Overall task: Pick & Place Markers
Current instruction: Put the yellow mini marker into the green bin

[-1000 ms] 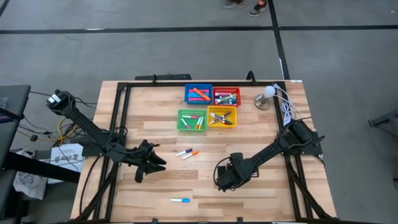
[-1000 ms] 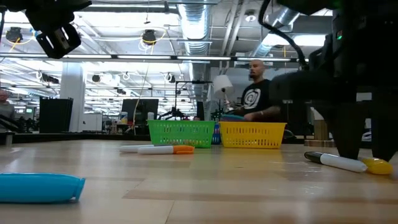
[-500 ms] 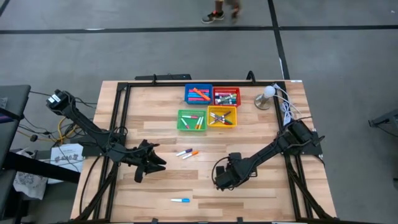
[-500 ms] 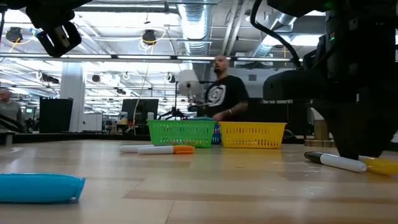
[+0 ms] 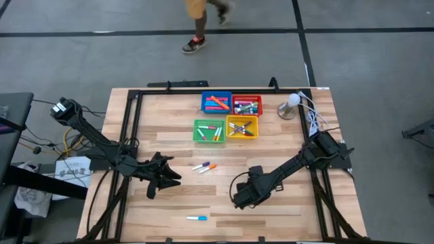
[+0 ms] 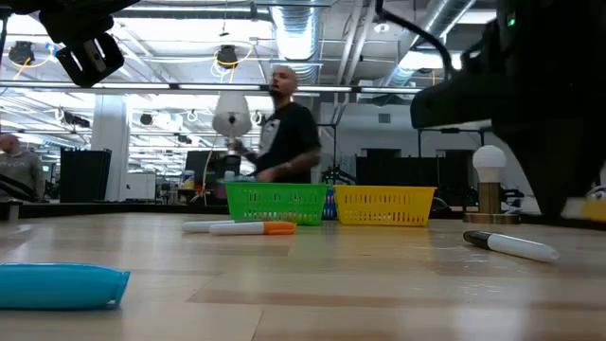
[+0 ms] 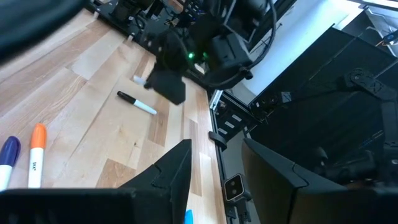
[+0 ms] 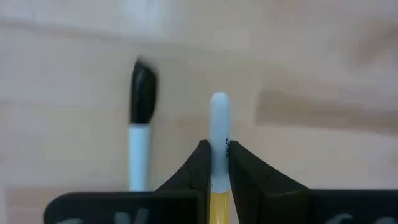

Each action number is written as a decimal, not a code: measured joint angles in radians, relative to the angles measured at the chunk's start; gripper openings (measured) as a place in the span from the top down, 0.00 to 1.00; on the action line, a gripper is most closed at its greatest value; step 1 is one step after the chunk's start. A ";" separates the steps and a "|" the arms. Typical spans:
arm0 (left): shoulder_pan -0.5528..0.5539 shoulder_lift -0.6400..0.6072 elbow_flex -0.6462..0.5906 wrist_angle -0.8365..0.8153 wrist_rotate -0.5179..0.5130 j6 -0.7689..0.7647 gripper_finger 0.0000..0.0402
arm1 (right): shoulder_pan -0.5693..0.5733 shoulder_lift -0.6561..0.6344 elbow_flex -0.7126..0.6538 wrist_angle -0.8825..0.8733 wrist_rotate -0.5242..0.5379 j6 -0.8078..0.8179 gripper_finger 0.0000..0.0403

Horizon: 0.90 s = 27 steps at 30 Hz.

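My right gripper (image 8: 216, 149) stands over the table's near right part (image 5: 241, 196), shut on a white marker with a yellow cap (image 6: 595, 201), a little above the wood. Beside it a white marker with a black cap (image 8: 140, 130) lies flat on the table (image 6: 511, 246). Two more markers, one purple-capped and one orange-capped (image 5: 203, 167), lie side by side mid-table, and a blue one (image 5: 196, 218) lies near the front edge. My left gripper (image 5: 166, 177) hangs open above the table's left part, with nothing between its fingers (image 7: 174, 174). My right gripper pinches the marker's white body (image 8: 218, 118) between its two fingers, close to the yellow cap (image 8: 217, 208). The fingers come from above, pointing down, and lie across the marker. It hangs about level, clear of the table.
Four small trays holding markers stand at the far middle: blue (image 5: 216, 103), red (image 5: 247, 106), green (image 5: 209, 131) and yellow (image 5: 242, 127). A small lamp (image 5: 291, 105) with a white cable stands at the far right. A person walks past beyond the table (image 6: 284, 133).
My right gripper has shut on the yellow-capped marker and risen, taking it off the table. The black-capped marker has stayed where it lay.
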 joint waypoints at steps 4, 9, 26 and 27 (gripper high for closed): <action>0.000 0.000 0.000 0.000 0.000 0.000 0.65 | 0.008 -0.001 0.076 -0.071 0.071 0.001 0.95; 0.000 0.000 0.000 0.006 0.000 0.000 0.65 | 0.001 -0.002 0.186 -0.063 0.192 -0.062 0.93; 0.086 0.000 -0.001 0.149 -0.015 -0.157 0.65 | -0.143 -0.006 0.430 0.670 0.480 -0.816 0.92; 0.090 0.000 -0.001 0.164 -0.015 -0.157 0.65 | -0.151 -0.006 0.430 0.718 0.467 -0.853 0.93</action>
